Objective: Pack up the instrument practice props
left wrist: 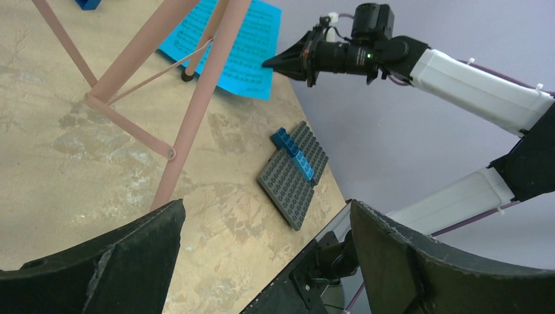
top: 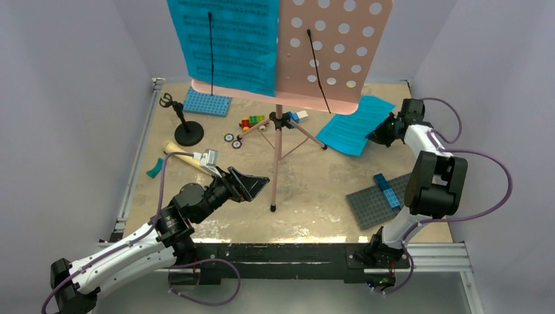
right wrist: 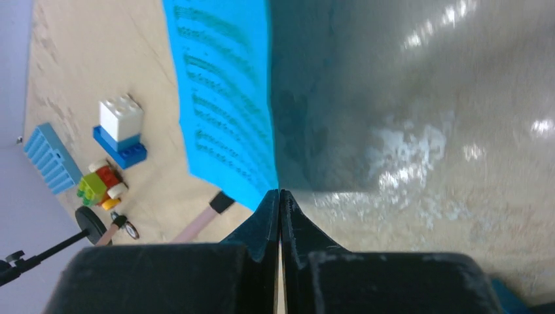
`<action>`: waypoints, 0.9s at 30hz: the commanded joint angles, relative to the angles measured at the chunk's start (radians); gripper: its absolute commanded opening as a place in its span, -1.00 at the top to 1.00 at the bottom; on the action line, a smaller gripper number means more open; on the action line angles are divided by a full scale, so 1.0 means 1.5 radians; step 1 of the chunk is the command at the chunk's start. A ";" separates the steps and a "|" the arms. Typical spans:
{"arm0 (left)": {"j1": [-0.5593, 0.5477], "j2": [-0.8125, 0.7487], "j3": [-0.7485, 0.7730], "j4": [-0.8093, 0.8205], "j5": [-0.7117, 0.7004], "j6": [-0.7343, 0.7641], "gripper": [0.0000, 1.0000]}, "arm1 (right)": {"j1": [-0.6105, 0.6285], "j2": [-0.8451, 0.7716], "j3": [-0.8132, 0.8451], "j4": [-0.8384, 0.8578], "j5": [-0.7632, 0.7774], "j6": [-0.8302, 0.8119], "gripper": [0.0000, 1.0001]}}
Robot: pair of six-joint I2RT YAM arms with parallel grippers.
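right gripper (right wrist: 280, 195): jaws pressed together, and it looks like it's pinching the near edge of the loose cyan sheet (top: 353, 127), which is coming down onto the table (top: 314, 180) by the far right corner

left gripper (top: 256, 188): jaws standing wide apart with nothing between them, hanging over the front left part of the table and pointing toward the near leg of the pink music stand (top: 277, 163)

music stand: standing fully set up mid-table, tripod legs spread, hole-dotted board (top: 340, 46) on top

cyan page on the board (top: 229, 39): sitting on the board's left half behind a thin black retaining arm

toy microphone (top: 186, 156): lying flat near the left edge, just behind the left gripper

black mic stand (top: 188, 134): standing upright toward the far left corner

other stuff: grey baseplate (top: 376, 203) at the front right, blue baseplate (top: 207, 103) at the far left, small bricks (top: 252, 122) behind the stand

progress: honestly looking like early days. Nothing is sitting packed anywhere, and no box or bag is showing. One sheet is getting laid down; the stand, the other page, the mic and its stand are all waiting.
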 commanded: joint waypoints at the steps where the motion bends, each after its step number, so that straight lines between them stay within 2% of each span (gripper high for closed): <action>1: 0.000 0.000 -0.002 0.032 0.007 -0.007 -1.00 | -0.014 0.045 0.074 -0.029 0.012 -0.054 1.00; 10: 0.001 -0.004 0.001 0.003 -0.012 0.023 -1.00 | -0.018 0.130 0.167 -0.099 0.072 -0.111 1.00; 15: 0.001 -0.013 0.003 -0.015 -0.014 0.026 -1.00 | -0.018 0.124 0.175 -0.102 0.072 -0.108 0.27; 17: 0.001 -0.017 0.005 -0.026 -0.016 0.024 -1.00 | -0.018 0.113 0.180 -0.107 0.078 -0.106 0.10; 21: 0.001 -0.025 0.015 -0.051 -0.029 0.015 -1.00 | -0.018 0.076 0.194 -0.123 0.086 -0.098 -0.06; 25: 0.001 -0.020 0.042 -0.127 -0.054 -0.001 -1.00 | -0.016 0.004 0.187 -0.120 0.102 -0.083 -0.11; 27: 0.001 -0.019 0.061 -0.158 -0.063 -0.001 -1.00 | -0.010 -0.057 0.146 -0.097 0.103 -0.070 -0.11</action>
